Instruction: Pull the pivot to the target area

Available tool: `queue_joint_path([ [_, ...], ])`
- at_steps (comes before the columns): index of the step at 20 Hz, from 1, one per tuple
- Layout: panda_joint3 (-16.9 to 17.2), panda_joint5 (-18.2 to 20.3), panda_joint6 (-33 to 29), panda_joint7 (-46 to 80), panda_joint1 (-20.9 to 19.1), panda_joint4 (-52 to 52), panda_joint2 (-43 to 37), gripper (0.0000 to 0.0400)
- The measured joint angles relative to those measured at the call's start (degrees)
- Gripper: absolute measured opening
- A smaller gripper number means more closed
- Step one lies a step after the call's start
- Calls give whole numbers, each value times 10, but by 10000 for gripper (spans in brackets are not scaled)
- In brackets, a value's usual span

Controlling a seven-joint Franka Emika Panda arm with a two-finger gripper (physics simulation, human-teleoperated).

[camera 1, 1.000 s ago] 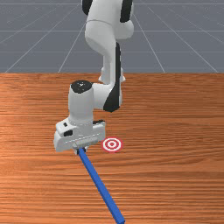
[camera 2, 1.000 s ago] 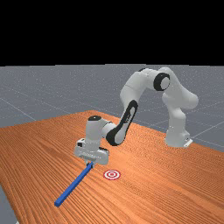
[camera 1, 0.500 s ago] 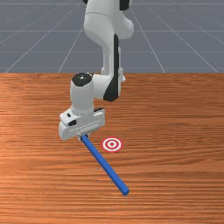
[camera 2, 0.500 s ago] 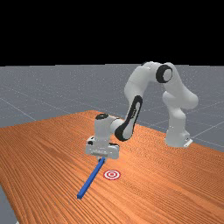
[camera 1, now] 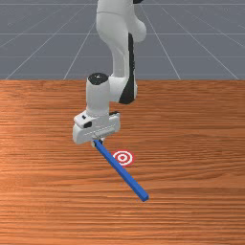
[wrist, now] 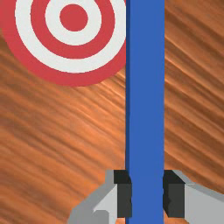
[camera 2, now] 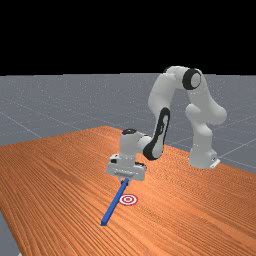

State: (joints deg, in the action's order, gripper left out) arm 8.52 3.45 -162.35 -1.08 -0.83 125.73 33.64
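end effector (camera 1: 97, 143) clamped on blue bar (camera 1: 121, 170)

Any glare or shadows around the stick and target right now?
Wrist view: pale sheen on the wood near the target, none on the blue stick, whose narrow side face is darker. Front and far views: no cast shadow that I can make out beside the stick.
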Motion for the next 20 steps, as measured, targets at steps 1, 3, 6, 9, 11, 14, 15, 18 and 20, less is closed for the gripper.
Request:
queue_joint_path([
  [1,-9,-9,-4,-26,-6,3,-2,96],
  [3,-16,-17,-7,-40,-4,7,-4,97],
  [6,-73,54,17,-37,-42,1,-5,96],
  [9,-56,-41,-23,-124,-29,26,-11,113],
  [11,-65,-42,-43,-134,-41,39,-15,109],
  [14,-17,-4,-73,-13,12,104,-44,96],
  [15,-5,7,-75,20,25,114,-48,98],
  [18,10,18,-71,48,32,113,-47,102],
  [20,9,21,-67,36,8,105,-43,101],
])
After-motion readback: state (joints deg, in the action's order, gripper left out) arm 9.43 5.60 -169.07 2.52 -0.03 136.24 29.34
